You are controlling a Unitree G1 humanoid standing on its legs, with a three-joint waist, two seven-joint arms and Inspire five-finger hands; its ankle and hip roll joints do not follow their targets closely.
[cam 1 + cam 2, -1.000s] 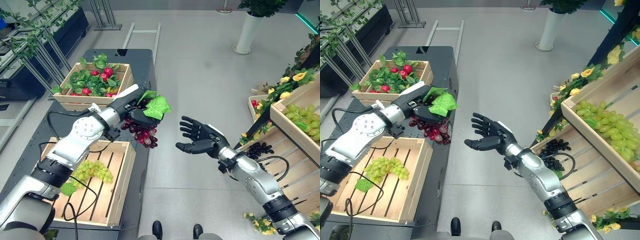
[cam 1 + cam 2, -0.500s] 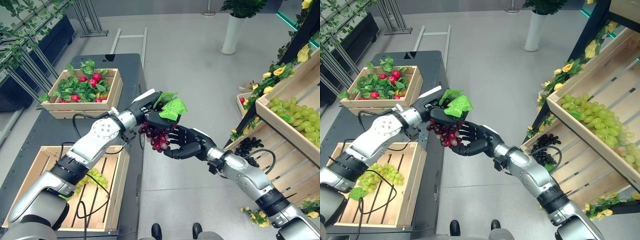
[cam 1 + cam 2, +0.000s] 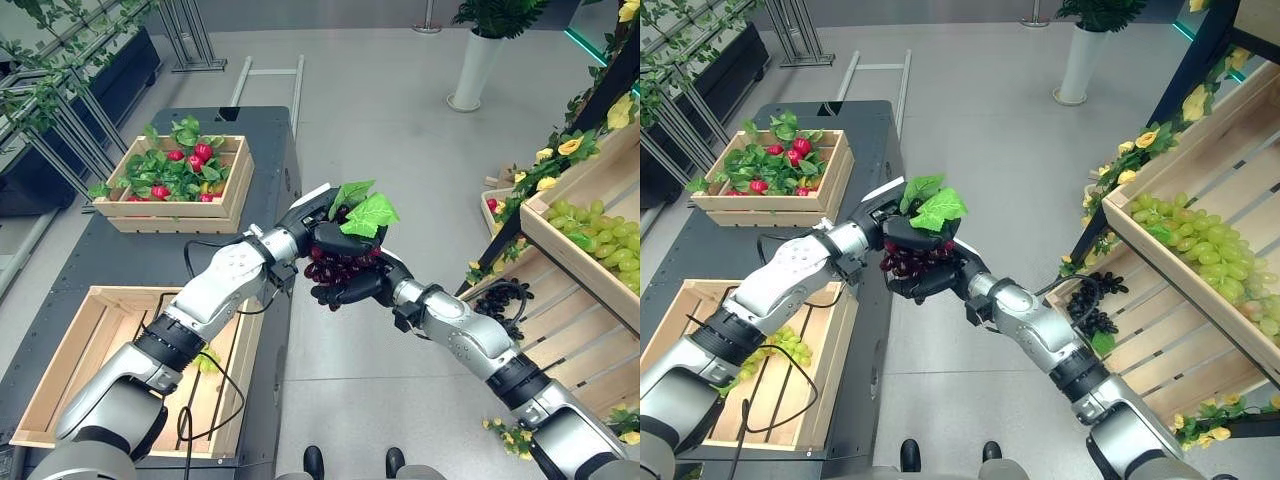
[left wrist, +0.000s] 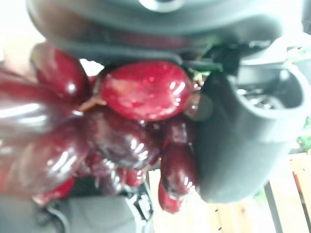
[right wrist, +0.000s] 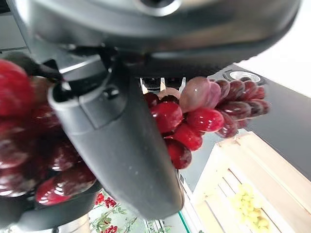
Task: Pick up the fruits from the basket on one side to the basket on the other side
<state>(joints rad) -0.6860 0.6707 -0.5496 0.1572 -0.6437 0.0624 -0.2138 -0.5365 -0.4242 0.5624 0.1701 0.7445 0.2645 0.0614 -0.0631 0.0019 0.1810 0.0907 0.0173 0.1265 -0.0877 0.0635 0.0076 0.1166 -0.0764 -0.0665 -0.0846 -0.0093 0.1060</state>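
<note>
A bunch of red grapes [image 3: 334,268] with green leaves [image 3: 366,207] hangs in the air past the right edge of the black table [image 3: 130,255]. My left hand [image 3: 308,214] is shut on its top, by the stem. From below, my right hand [image 3: 356,292] is at the bunch with fingers still open. Up close, the left wrist view has the red grapes [image 4: 141,90] against the hand's fingers [image 4: 243,141]. In the right wrist view the thumb [image 5: 121,141] lies across the grapes [image 5: 204,114].
A wooden crate [image 3: 70,340] with green grapes [image 3: 780,345] sits near me on the table; a crate of red fruit and leaves [image 3: 180,170] sits farther back. At the right, slanted shelf crates hold green grapes [image 3: 1200,250] and dark grapes [image 3: 500,297]. A white planter [image 3: 475,70] stands beyond.
My right hand has moved sideways under the bunch, its fingers still open. The left hand still holds the top. The camera has shifted a little.
</note>
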